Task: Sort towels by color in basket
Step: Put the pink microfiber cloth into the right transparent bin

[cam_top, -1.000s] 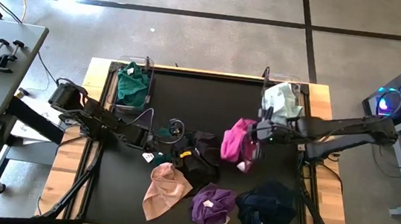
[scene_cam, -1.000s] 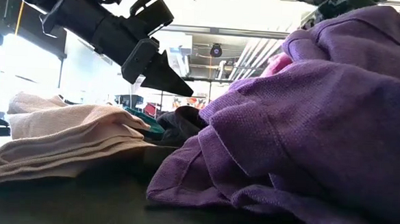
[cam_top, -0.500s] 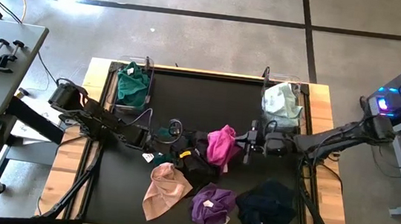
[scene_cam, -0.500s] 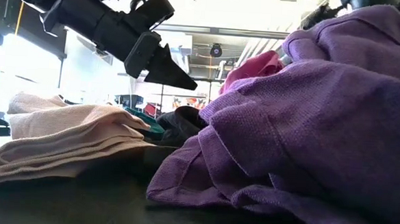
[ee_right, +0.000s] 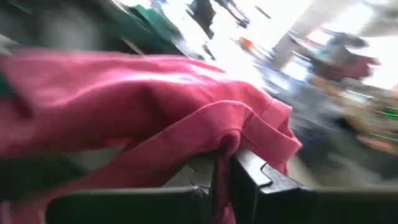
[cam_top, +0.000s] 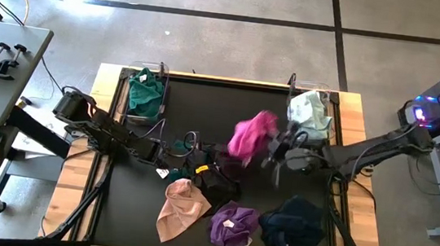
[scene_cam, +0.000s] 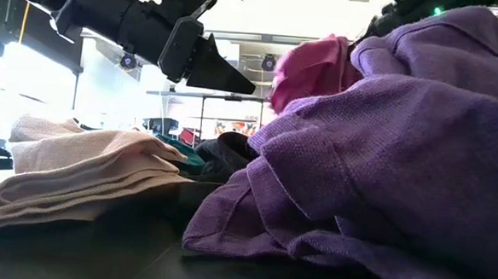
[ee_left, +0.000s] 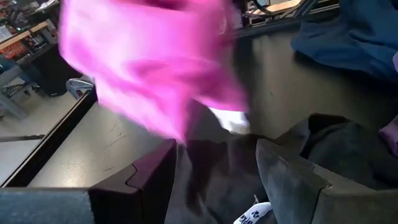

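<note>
My right gripper (cam_top: 272,155) clenched on magenta towel (cam_top: 250,134), lifted over table (cam_top: 206,97) centre. My left gripper (cam_top: 161,154) released, above black towel (cam_top: 218,182), near left edge.

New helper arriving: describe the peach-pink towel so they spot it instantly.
Start at the black table mat and go to its near edge. The peach-pink towel lies flat there, left of the purple towel; it is the only pale, salmon-coloured cloth.
</note>
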